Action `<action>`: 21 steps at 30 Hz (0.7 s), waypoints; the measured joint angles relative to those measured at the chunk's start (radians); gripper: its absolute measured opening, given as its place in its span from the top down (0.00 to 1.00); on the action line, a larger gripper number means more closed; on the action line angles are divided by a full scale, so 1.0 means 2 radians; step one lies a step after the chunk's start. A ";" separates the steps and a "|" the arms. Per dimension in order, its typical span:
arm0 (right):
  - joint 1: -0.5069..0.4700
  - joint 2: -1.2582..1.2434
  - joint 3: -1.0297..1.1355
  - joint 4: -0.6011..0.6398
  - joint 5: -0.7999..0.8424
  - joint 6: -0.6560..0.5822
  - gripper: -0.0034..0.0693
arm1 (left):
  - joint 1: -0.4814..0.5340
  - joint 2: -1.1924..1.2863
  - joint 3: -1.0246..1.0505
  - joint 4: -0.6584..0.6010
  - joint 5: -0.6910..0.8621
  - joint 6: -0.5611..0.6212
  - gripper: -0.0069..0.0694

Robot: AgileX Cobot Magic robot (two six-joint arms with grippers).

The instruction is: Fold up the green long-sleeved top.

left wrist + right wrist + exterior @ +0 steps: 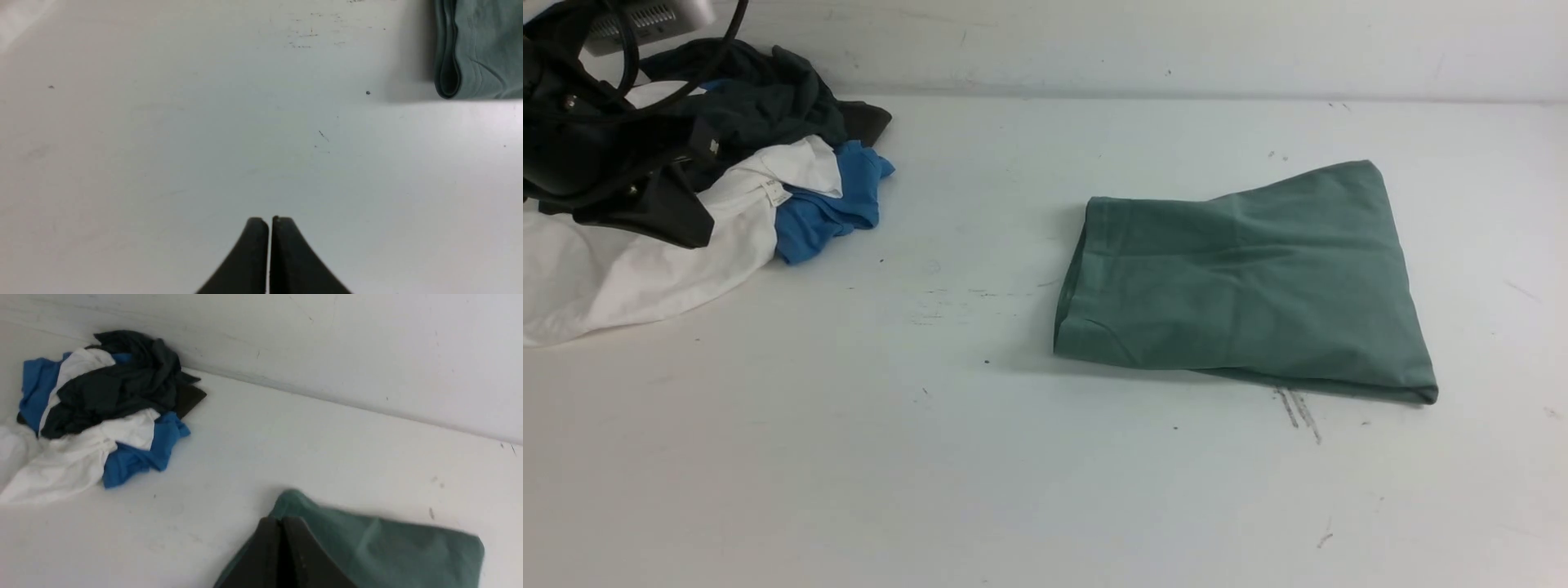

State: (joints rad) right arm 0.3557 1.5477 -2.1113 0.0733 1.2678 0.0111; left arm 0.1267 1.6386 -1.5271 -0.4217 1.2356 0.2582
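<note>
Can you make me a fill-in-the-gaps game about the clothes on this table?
1. The green long-sleeved top lies ____ into a flat bundle on the table.
2. In the pile of clothes, the brightest garment is ____.
3. The left gripper has its jaws ____.
4. The right gripper holds ____.

Missing words: folded; blue; shut; nothing

this looked like a robot test bench, not a home: a bare, scuffed white table (849, 457) met a plain white wall (1176, 41), with heaped clothes (727, 188) at ten o'clock.
</note>
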 joint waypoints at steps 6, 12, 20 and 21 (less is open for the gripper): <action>0.000 -0.245 0.331 -0.019 -0.052 -0.006 0.97 | 0.000 0.000 0.000 0.000 0.000 0.000 0.91; 0.000 -0.464 0.636 -0.020 -0.303 0.003 0.97 | 0.000 0.000 0.000 0.000 0.000 -0.001 0.91; 0.000 -0.559 0.841 -0.054 -0.463 0.041 0.97 | 0.000 0.000 0.000 0.000 0.000 -0.001 0.91; 0.000 -0.559 0.846 -0.065 -0.467 0.042 0.97 | 0.000 0.000 0.000 0.000 0.000 -0.001 0.91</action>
State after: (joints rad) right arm 0.3557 0.4291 -0.4194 -0.0564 0.3329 0.0946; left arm 0.1267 1.6386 -1.5271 -0.4209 1.2356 0.2572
